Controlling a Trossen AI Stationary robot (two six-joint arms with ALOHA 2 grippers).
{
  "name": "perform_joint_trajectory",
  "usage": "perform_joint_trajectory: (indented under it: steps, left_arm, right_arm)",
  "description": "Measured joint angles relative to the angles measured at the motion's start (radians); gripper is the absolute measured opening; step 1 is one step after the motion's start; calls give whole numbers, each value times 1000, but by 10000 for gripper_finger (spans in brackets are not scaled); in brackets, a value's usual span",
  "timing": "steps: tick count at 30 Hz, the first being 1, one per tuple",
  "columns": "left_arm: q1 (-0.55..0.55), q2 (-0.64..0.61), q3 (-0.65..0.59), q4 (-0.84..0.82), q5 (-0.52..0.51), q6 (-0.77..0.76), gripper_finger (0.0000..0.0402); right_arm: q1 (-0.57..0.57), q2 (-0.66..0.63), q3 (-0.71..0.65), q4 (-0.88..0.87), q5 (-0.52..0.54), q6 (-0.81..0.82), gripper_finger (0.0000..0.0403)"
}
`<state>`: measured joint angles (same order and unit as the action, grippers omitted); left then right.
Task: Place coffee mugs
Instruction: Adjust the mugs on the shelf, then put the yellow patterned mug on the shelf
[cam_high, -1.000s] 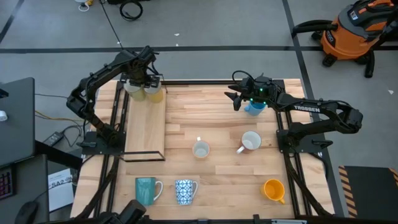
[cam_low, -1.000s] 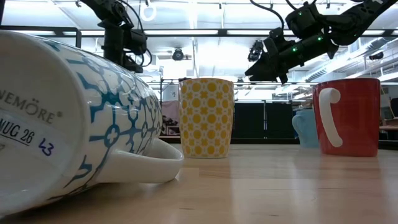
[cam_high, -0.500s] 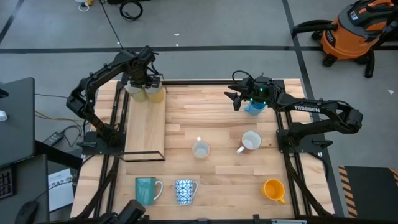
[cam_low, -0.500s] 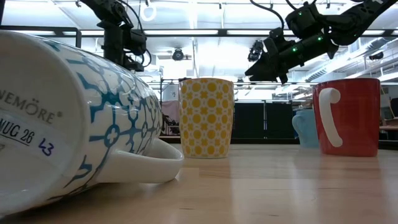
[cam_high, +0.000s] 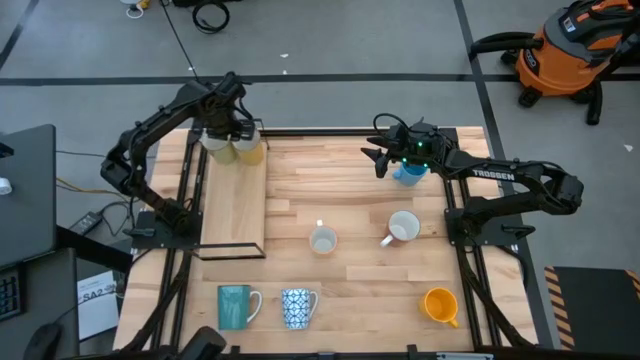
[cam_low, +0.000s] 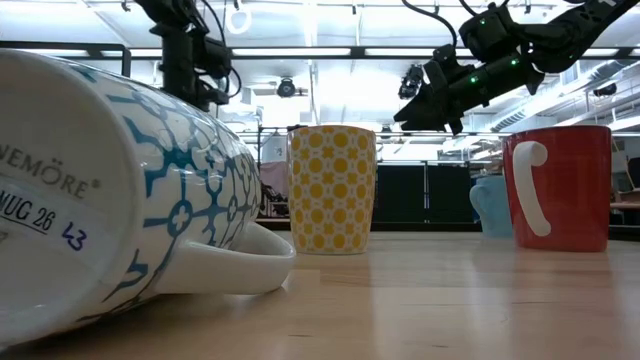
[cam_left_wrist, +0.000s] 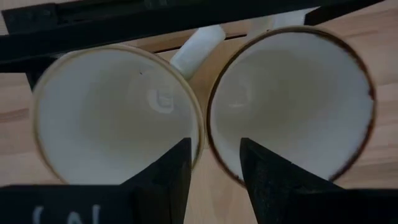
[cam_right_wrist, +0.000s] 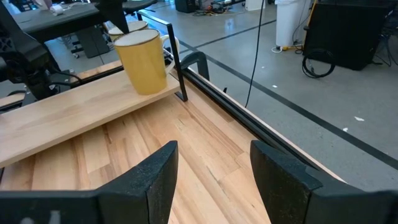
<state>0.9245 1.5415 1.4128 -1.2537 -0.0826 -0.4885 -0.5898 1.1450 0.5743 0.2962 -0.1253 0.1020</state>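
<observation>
The table (cam_high: 300, 180) is a light wooden top edged by a dark frame, and along its left side runs a raised wooden shelf (cam_high: 232, 205) bounded by a thin black rail. At the far end of that shelf two mugs stand upright and just beside each other, a pale green mug (cam_high: 215, 147) and a pale yellow mug (cam_high: 247, 150), mouths up. The left gripper (cam_high: 232, 125) hangs right over them, its fingers parted and holding nothing; in the left wrist view both fingertips point down on either side of the narrow gap between the two rims. The right gripper (cam_high: 385, 160) hovers near the far right edge, fingers apart and empty, just beside a light blue mug (cam_high: 408, 173) standing upright. The far middle part of the table is open board. A yellow-and-white patterned mug (cam_high: 322, 240) stands upright at mid-table; a red mug (cam_high: 403, 227) stands upright to its right, mouth up. Along the near edge sit a teal mug (cam_high: 235, 305), handle to the right, a blue-and-white patterned mug (cam_high: 297, 307), handle also right, and an orange mug (cam_high: 439, 304) standing upright near the right corner.
</observation>
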Motion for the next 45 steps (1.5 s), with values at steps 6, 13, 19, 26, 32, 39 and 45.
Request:
perform_joint_trajectory:
  steps: [6,13,19,26,32,39,45]
  left_arm:
    - [-15,-64,0,0,1,2,142]
    - [-79,-170,0,1,2,3,142]
    - [-194,-257,0,15,2,3,142]
    - [-378,-295,1,78,2,3,142]
    - [-527,-288,1,173,2,3,142]
    - [-688,-285,1,272,2,-14,142]
    - [-814,-285,0,335,1,-162,142]
  right_arm:
    - [0,0,0,-1,0,0,207]
    - [0,0,0,-1,0,0,207]
    - [0,0,0,-1,0,0,207]
    - [0,0,0,-1,0,0,207]
    - [0,0,0,0,0,0,207]
    - [0,0,0,0,0,0,207]
    - [0,0,0,-1,0,10,207]
